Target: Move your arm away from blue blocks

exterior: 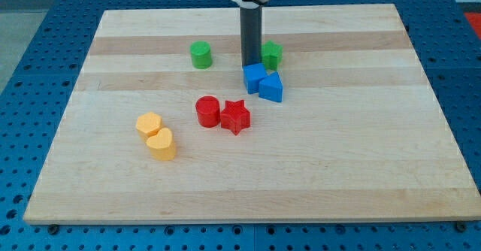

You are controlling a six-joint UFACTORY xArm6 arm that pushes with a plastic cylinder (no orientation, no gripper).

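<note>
Two blue blocks sit together just above the board's middle: a blue cube and a blue wedge-like block to its right. My dark rod comes down from the view's top, and my tip ends right at the top edge of the blue cube, touching or nearly touching it. A green block stands just right of the rod.
A green cylinder stands left of the rod. A red cylinder and a red star sit below the blue blocks. A yellow hexagon-like block and a yellow heart lie at the lower left. The wooden board rests on a blue perforated table.
</note>
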